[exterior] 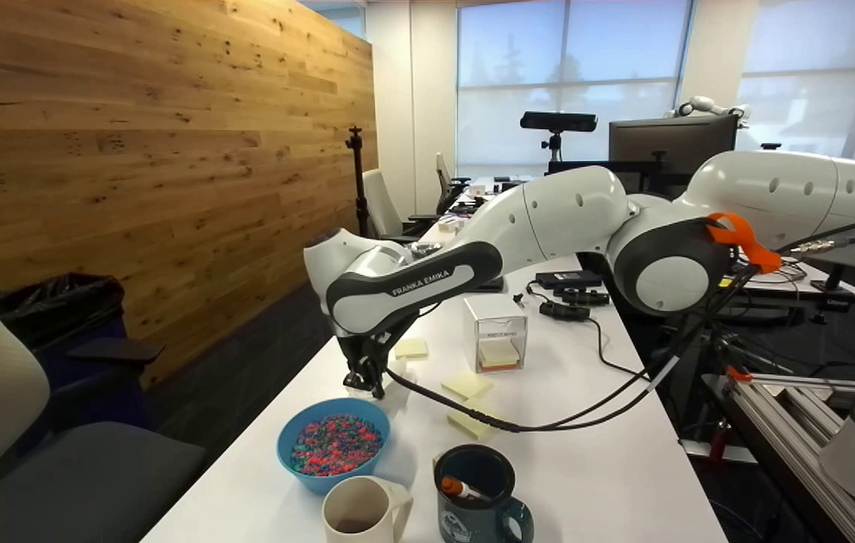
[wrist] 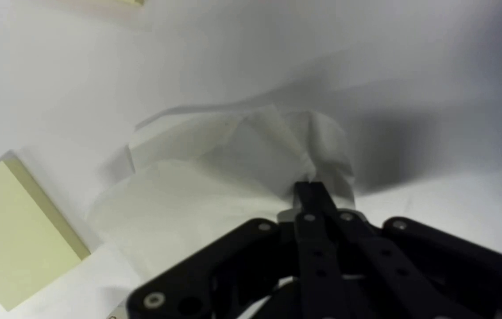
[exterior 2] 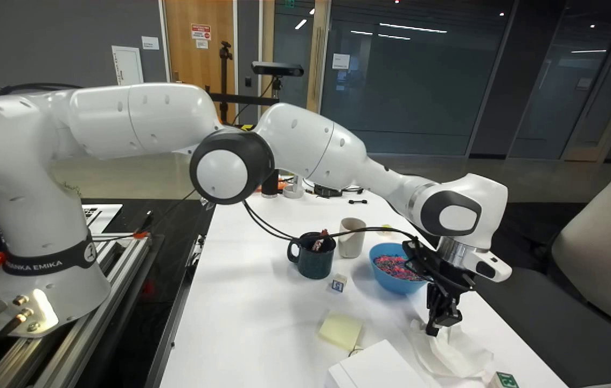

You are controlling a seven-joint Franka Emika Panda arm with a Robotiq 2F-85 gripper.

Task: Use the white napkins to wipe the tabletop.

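White napkin is pinched by two fingers; one bowl, two mugs nearby.

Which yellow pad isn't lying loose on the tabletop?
The pad inside the clear-fronted white box; the other yellow pads lie outside it, on the tabletop.

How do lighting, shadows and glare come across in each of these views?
Wrist view: uneven light, a dark, soft-edged shadow on the tabletop right of the white napkin, whose left edge looks faint; in an exterior view, bright windows behind the arm; in an exterior view, glare on the robot's base and light streaks on the dark glass.
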